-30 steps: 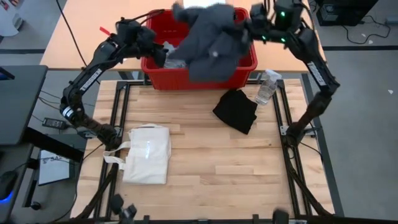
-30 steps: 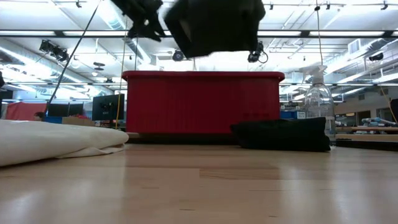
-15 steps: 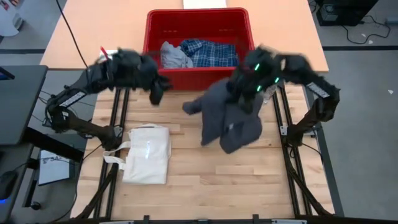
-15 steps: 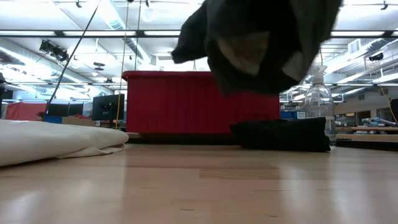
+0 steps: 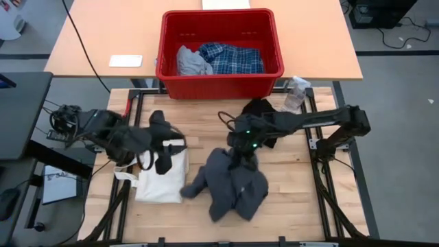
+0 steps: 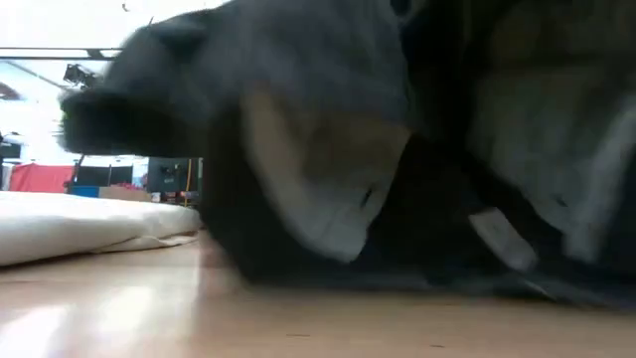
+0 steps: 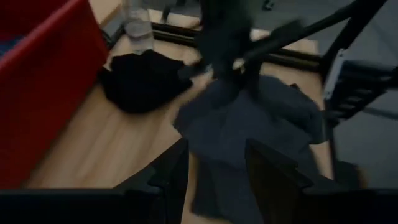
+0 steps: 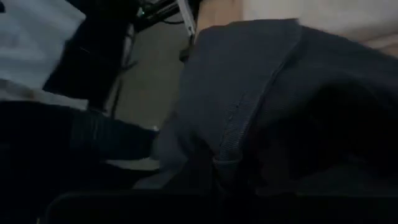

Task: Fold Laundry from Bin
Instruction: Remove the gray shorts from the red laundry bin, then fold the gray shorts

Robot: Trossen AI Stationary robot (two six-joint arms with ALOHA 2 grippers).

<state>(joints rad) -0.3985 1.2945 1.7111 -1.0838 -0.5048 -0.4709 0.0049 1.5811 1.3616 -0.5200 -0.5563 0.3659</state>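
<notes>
laundry is split between two places: a dark grey top [image 5: 233, 185] hangs from your right gripper over the near middle of the table [image 5: 295, 199], while a plaid shirt [image 5: 232, 58] and a light grey piece [image 5: 191, 62] sit in the red bin [image 5: 219, 86] at the far edge. a black garment [image 5: 264, 113] lies between the bin and the dark grey top, beside a clear bottle [image 5: 295, 95].

your right gripper [image 5: 241, 152] is at the far edge of the dark grey top, fingers pressed together and pinching a bunch of its cloth. your left gripper [image 5: 164, 161] hangs over the cream tote bag [image 5: 161, 180] on the left, fingers spread and holding nothing.

the top hangs bunched, not flat, and one sleeve reaches toward the tote. if you drag from this single pinch, the cloth will likely bunch further or slide onto the black garment. the left gripper sits high above the tote, but a low reach for the sleeve could snag the bag's handles instead. the low camera is smothered by cloth, so judge heights from above.
</notes>
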